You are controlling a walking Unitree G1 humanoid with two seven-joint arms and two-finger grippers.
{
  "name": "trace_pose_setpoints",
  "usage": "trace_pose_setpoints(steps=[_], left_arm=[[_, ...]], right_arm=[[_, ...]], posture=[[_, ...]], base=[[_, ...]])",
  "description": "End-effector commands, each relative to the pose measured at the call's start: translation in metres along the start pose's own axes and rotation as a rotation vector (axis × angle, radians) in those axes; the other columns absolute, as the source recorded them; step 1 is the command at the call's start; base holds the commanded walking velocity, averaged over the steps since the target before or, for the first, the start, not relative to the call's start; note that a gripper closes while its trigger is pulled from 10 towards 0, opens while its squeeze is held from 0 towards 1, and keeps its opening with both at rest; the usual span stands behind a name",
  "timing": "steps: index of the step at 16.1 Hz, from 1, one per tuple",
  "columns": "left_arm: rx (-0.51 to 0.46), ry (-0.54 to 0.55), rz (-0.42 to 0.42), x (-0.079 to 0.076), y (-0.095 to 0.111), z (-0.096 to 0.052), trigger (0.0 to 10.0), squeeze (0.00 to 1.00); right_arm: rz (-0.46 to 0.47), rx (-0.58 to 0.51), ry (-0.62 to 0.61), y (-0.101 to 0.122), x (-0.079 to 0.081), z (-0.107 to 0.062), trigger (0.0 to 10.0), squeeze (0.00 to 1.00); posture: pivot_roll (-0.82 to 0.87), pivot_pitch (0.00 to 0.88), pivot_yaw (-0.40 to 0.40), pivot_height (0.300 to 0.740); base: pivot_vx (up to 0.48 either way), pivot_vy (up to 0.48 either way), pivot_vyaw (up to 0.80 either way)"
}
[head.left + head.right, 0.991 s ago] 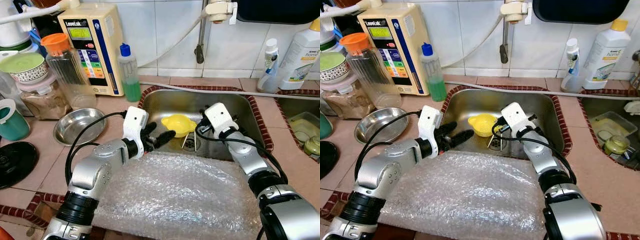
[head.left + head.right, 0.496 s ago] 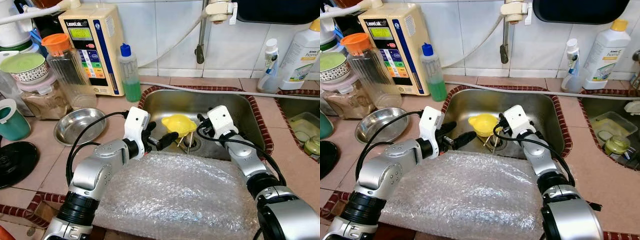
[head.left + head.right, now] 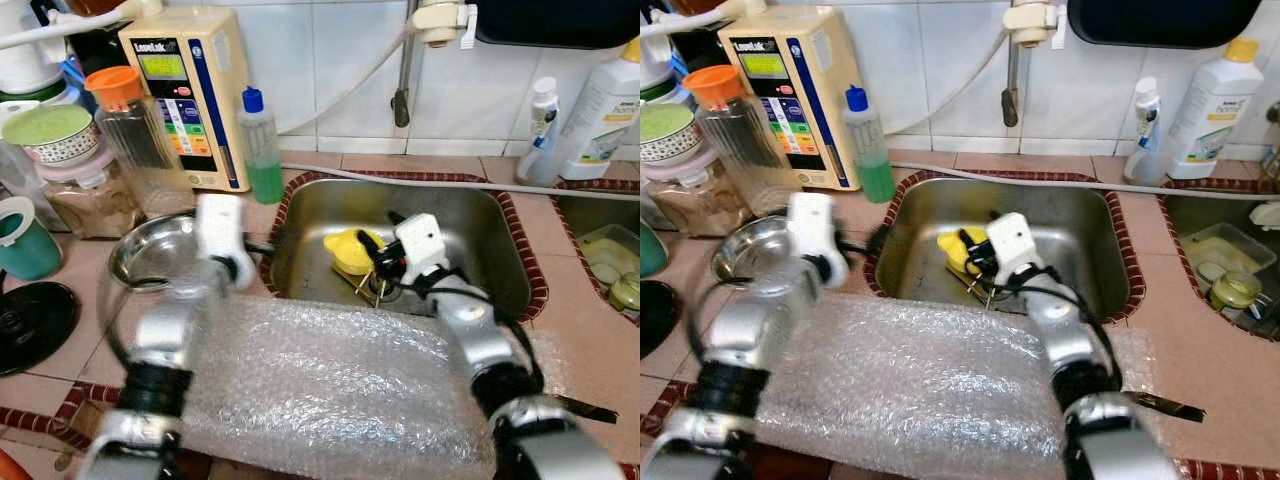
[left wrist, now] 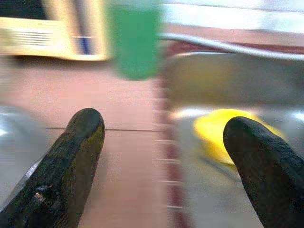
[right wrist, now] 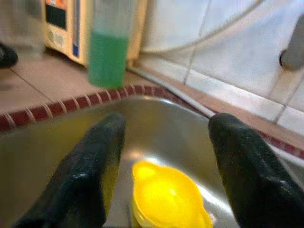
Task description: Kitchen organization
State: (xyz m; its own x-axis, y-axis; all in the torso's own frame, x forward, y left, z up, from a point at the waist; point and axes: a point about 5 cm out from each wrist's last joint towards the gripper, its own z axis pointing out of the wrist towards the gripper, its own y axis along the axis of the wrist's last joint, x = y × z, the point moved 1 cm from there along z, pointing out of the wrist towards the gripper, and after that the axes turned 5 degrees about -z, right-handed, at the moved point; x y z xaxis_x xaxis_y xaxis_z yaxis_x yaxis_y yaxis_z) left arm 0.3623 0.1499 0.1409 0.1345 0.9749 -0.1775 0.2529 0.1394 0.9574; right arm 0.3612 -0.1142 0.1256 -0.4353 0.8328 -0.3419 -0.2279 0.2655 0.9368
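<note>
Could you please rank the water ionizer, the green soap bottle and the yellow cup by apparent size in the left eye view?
1. Water ionizer, largest.
2. Green soap bottle.
3. Yellow cup, smallest, partly covered by the right gripper.

Home kitchen: steel sink (image 3: 470, 215), tiled counter (image 3: 90, 330), dish-soap bottle (image 3: 260, 145).

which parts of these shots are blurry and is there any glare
Eye views: left arm smeared by motion, counter items sharp; soft glare on the sink wall. Left wrist view: background blurred, gripper fingers sharp. Right wrist view: green bottle soft, yellow cup clearer.
</note>
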Motion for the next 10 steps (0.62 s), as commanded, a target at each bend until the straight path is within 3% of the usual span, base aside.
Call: trace_pose_setpoints(steps=[1, 2, 4, 5, 10], left_arm=[[-0.022, 0.122, -0.014, 0.019, 0.007, 0.001, 10.0, 1.00], [-0.053, 0.228, -0.077, 0.038, 0.012, 0.001, 10.0, 1.00], [-0.095, 0.306, -0.083, 0.051, 0.018, -0.001, 10.0, 1.00], [-0.103, 0.401, -0.121, 0.064, 0.018, -0.003, 10.0, 1.00], [-0.091, 0.532, -0.240, 0.082, 0.013, -0.004, 10.0, 1.00]], right_arm=[[0.000, -0.040, 0.006, 0.011, 0.003, 0.002, 10.0, 1.00], [0.005, -0.060, 0.014, 0.015, 0.007, -0.002, 10.0, 1.00], [0.004, -0.056, 0.027, 0.013, 0.011, -0.006, 10.0, 1.00], [0.009, -0.044, 0.029, 0.011, 0.012, -0.010, 10.0, 1.00], [0.008, -0.031, 0.032, 0.017, 0.008, -0.018, 10.0, 1.00]], posture=[[0.05, 0.000, 0.094, 0.740], [0.05, 0.000, 0.095, 0.740], [0.05, 0.000, 0.094, 0.740], [0.05, 0.000, 0.091, 0.740], [0.03, 0.000, 0.085, 0.740]], base=[[0.000, 0.000, 0.00], [0.000, 0.000, 0.00], [0.000, 0.000, 0.00], [0.000, 0.000, 0.00], [0.000, 0.000, 0.00]])
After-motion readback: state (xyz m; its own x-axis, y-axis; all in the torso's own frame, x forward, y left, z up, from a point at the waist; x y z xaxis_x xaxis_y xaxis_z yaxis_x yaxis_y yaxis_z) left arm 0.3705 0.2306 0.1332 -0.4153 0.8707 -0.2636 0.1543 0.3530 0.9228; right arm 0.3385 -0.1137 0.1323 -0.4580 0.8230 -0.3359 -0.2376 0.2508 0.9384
